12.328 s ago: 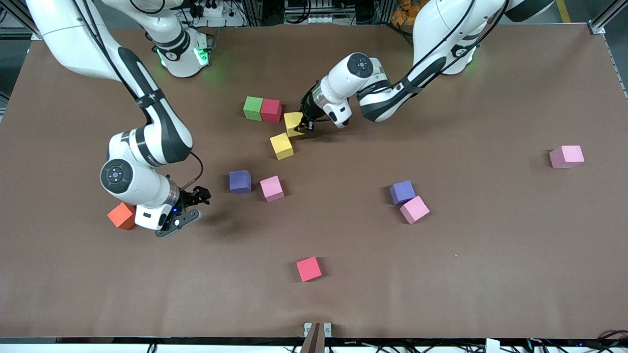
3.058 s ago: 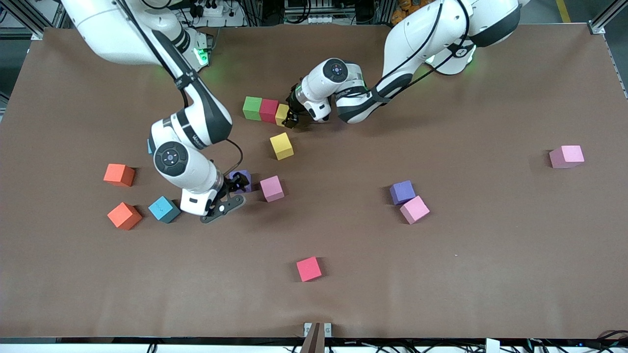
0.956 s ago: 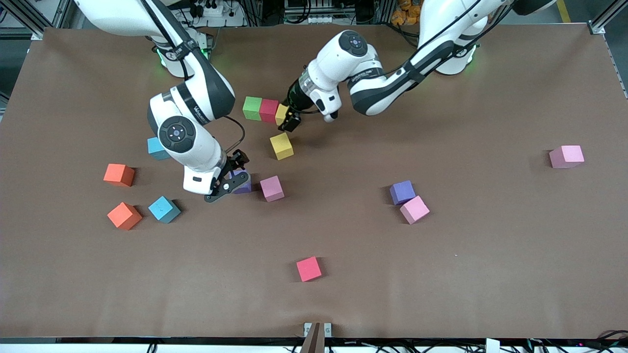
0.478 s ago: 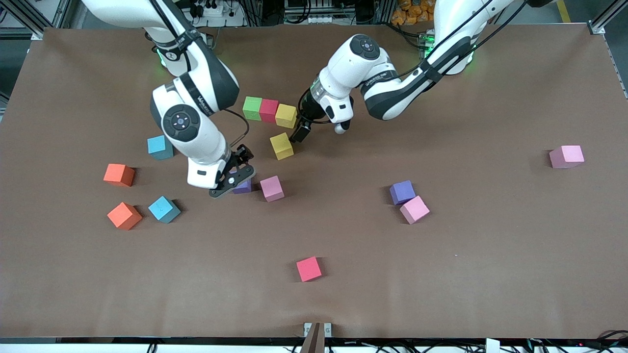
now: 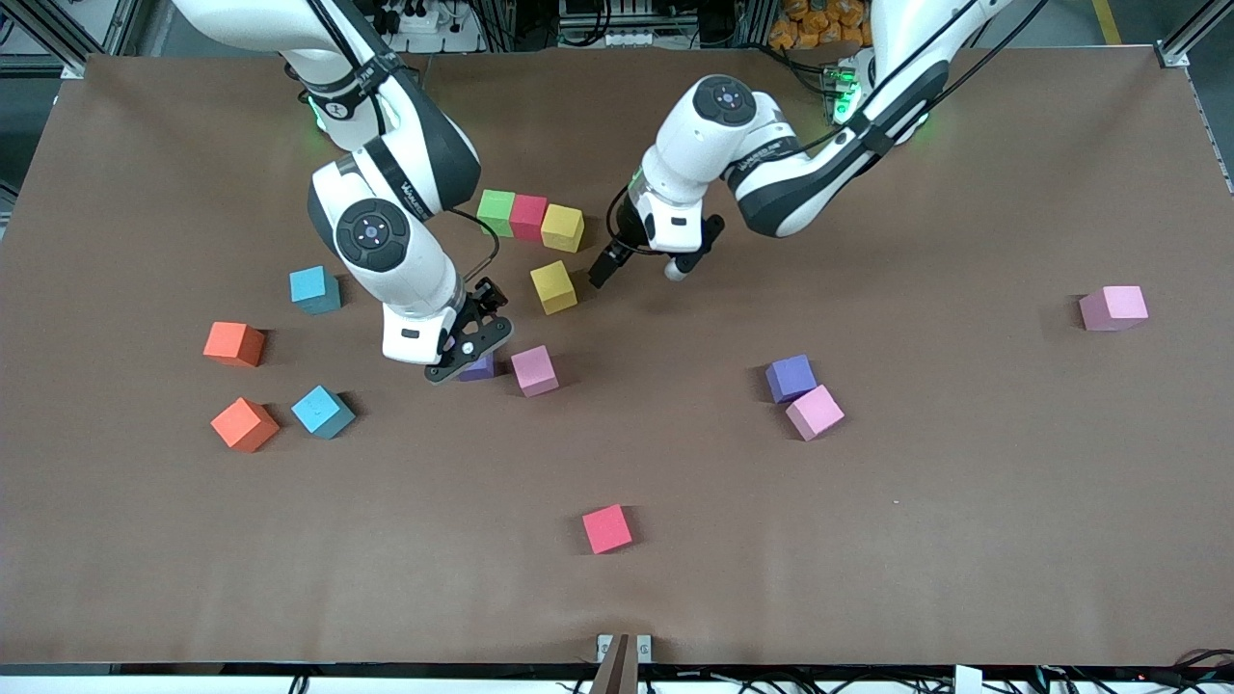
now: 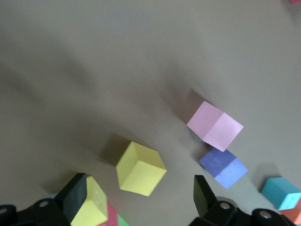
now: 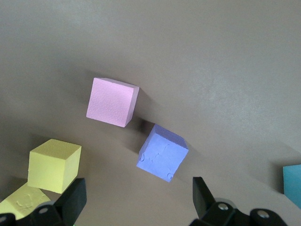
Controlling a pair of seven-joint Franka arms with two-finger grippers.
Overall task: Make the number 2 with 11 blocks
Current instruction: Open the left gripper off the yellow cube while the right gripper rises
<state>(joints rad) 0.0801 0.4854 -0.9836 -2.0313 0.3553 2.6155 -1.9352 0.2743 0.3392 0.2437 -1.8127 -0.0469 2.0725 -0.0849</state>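
Observation:
A green cube (image 5: 496, 212), a red cube (image 5: 528, 216) and a yellow cube (image 5: 562, 227) touch in a row. A second yellow cube (image 5: 553, 287) lies loose, nearer the front camera. My left gripper (image 5: 603, 268) hangs open and empty beside it. In the left wrist view this cube (image 6: 141, 168) sits between my open fingers (image 6: 75, 193). My right gripper (image 5: 485, 301) is open and empty over a purple cube (image 5: 479, 367), which lies beside a pink cube (image 5: 534, 370). In the right wrist view the purple cube (image 7: 162, 153) lies ahead of the gripper (image 7: 138, 197).
Two light blue cubes (image 5: 314, 289) (image 5: 323, 412) and two orange cubes (image 5: 233, 343) (image 5: 245, 424) lie toward the right arm's end. Another purple cube (image 5: 791, 378) touches a pink one (image 5: 815, 412). A pink cube (image 5: 1113, 307) lies near the left arm's end. A reddish cube (image 5: 607, 528) lies near the front edge.
My left gripper let go of the yellow cube in the row, opened and moved beside the loose yellow cube. My right gripper moved from the orange cubes to over the purple cube.

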